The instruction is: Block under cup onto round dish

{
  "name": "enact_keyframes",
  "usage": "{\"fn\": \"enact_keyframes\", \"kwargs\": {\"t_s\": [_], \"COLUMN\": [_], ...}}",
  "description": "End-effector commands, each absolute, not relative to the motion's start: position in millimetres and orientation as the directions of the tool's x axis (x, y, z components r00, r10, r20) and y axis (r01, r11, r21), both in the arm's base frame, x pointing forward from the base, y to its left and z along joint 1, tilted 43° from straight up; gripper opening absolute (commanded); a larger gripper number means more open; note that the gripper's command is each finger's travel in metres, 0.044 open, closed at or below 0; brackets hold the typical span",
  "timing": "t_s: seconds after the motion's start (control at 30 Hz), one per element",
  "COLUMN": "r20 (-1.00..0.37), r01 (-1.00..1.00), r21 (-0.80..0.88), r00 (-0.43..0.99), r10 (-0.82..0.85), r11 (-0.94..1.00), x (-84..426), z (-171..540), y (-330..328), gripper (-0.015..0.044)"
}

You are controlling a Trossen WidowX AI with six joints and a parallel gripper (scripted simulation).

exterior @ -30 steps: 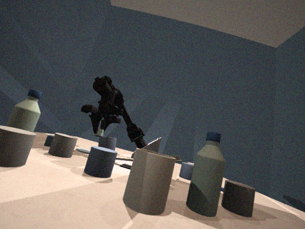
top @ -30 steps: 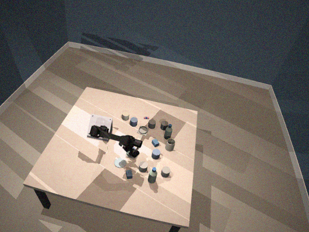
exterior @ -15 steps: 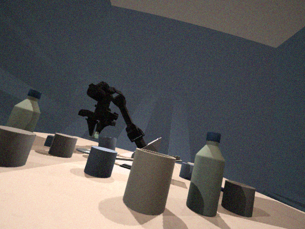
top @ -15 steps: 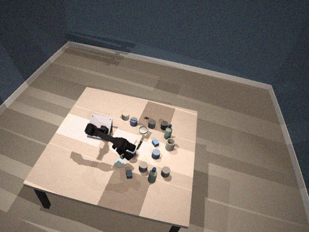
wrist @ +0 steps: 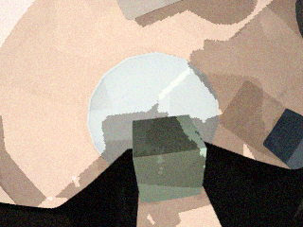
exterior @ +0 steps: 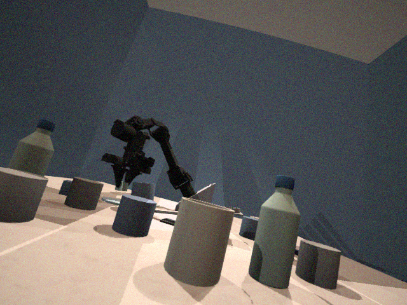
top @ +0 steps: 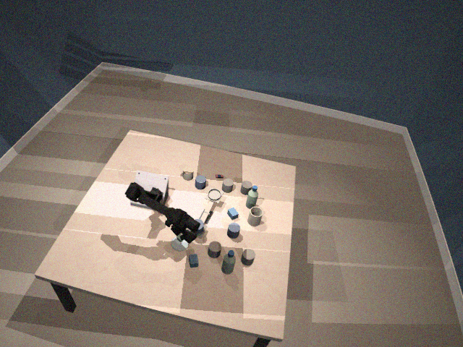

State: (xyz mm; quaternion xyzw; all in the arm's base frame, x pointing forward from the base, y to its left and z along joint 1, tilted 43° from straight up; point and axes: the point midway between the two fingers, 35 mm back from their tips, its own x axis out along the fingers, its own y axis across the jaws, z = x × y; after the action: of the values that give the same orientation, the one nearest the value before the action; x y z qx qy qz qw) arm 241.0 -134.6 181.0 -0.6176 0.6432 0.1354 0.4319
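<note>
A green block [wrist: 169, 165] [exterior: 121, 186] is pinched between the fingertips of my gripper [top: 181, 236] [exterior: 123, 184], which is shut on it. The block hangs above the pale round dish [top: 179, 245] [exterior: 109, 199] [wrist: 142, 82], over its near part in the wrist view, with a gap below in the exterior view. No cup is above the dish. A blue cup [top: 201, 227] [exterior: 143, 189] stands beside the gripper at one end of the balance, partly hidden by the gripper in the top view. The other end shows as a bare, raised plate. Another blue cup [top: 200, 182] stands beyond a magnifying glass.
A dark blue block [top: 193, 260] [wrist: 286, 137] and a grey cylinder [top: 214, 249] [exterior: 83, 193] stand near the dish. Farther out are a green bottle [top: 228, 264] [exterior: 32, 154], a blue cylinder [top: 234, 230] [exterior: 133, 215], a second bottle [top: 251, 198] [exterior: 276, 236] and a mug [top: 255, 218] [exterior: 198, 243].
</note>
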Motion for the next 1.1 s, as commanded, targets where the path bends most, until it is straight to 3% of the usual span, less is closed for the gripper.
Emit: {"fn": "enact_keyframes", "kwargs": {"t_s": [0.0,0.67,1.07], "r20": [-0.724,-0.722,-0.721], "r01": [-0.913,-0.913,-0.912], "r21": [-0.357,-0.357,-0.359], "r00": [0.137,0.137,0.135], "r10": [-0.676,-0.678,-0.680], "r11": [0.197,0.196,0.199], "x": [242,245,245], "z": [171,153,156], "y": [-143,-161,-158], "gripper": [0.0000,0.0000,0.0315]}}
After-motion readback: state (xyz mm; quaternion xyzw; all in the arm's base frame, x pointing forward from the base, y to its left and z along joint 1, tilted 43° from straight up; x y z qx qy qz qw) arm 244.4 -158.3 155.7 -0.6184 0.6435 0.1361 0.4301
